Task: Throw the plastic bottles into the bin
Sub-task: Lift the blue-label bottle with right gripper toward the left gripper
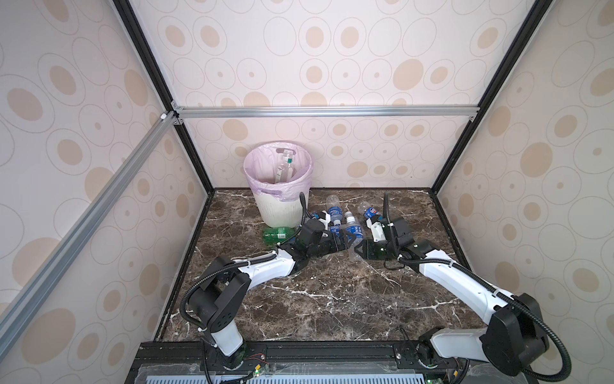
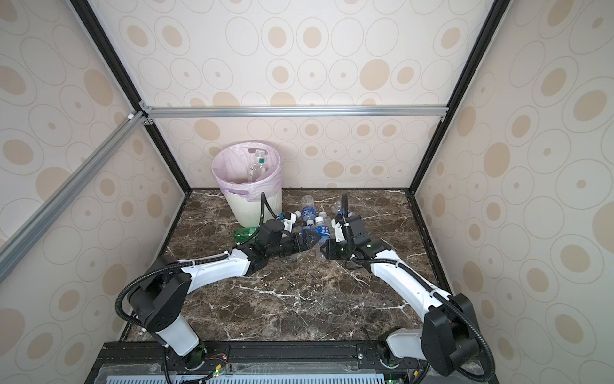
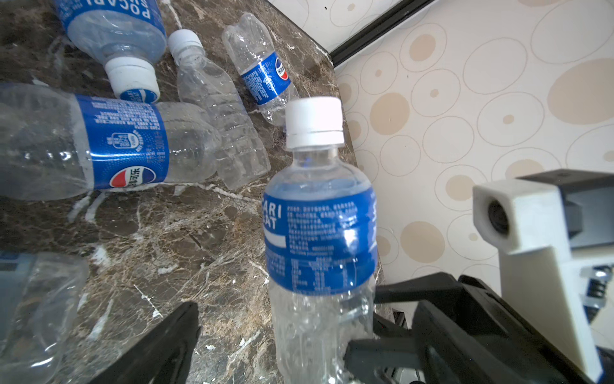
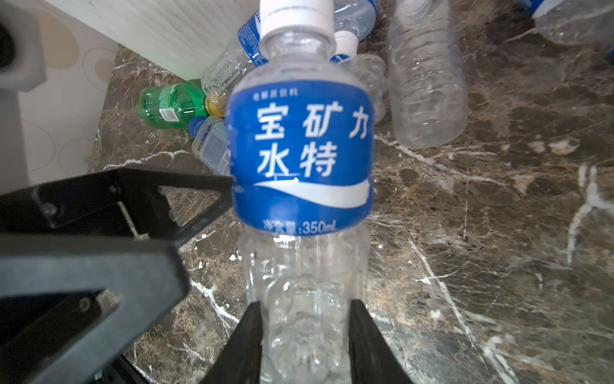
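Right wrist view: white-capped bottle (image 4: 300, 156), blue label, white print. Small top line "电解质饮料". Large characters "宝矿力水特". Lower edge of label "350mL"; the characters before it are blurred.

Left wrist view: same bottle (image 3: 320, 232), other face. "ARI" over "AT", with the rest of both words hidden round the curve. Fine print below is unreadable.

Cut-off bottle (image 3: 113, 30): "POCARI", inverted.

Lying bottle (image 3: 123, 146): Pepsi globe with "可乐" across it; "300" among the small print.

Small bottle (image 3: 265, 79): Pepsi globe, text too small.

Both top views: labels too small to read.
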`<state>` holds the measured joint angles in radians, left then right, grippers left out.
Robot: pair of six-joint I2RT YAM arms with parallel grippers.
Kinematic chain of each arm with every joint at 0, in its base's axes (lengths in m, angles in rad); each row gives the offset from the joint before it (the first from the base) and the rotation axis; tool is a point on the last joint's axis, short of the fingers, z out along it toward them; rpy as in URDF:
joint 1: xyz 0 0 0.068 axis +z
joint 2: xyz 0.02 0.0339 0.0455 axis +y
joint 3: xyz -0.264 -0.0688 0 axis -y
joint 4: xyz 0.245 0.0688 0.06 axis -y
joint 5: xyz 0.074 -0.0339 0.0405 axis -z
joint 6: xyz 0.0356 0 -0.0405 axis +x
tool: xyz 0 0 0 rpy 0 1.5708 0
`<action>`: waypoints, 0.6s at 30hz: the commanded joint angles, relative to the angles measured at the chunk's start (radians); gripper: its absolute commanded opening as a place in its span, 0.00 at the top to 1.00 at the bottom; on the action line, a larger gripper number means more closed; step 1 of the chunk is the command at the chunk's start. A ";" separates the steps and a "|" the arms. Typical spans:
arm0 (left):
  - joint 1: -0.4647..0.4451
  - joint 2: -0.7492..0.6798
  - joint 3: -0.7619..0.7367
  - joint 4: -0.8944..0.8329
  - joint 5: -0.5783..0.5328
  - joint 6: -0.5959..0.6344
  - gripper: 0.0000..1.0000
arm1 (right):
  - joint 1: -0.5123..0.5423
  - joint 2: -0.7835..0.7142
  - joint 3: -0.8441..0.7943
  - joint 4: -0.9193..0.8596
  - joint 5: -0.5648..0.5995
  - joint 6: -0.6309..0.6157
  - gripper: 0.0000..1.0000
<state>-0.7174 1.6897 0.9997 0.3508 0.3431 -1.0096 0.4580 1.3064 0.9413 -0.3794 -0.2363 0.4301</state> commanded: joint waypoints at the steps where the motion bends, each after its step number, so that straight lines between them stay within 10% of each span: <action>1: 0.019 0.013 0.043 0.059 0.022 -0.038 0.01 | 0.030 -0.001 0.031 0.005 -0.018 0.013 0.60; 18: 0.050 0.053 0.017 0.204 0.057 -0.125 0.29 | 0.100 0.011 0.052 0.066 -0.045 0.029 0.61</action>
<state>-0.6739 1.7279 1.0157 0.4820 0.3809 -1.1011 0.5468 1.3071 0.9592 -0.3420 -0.2665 0.4549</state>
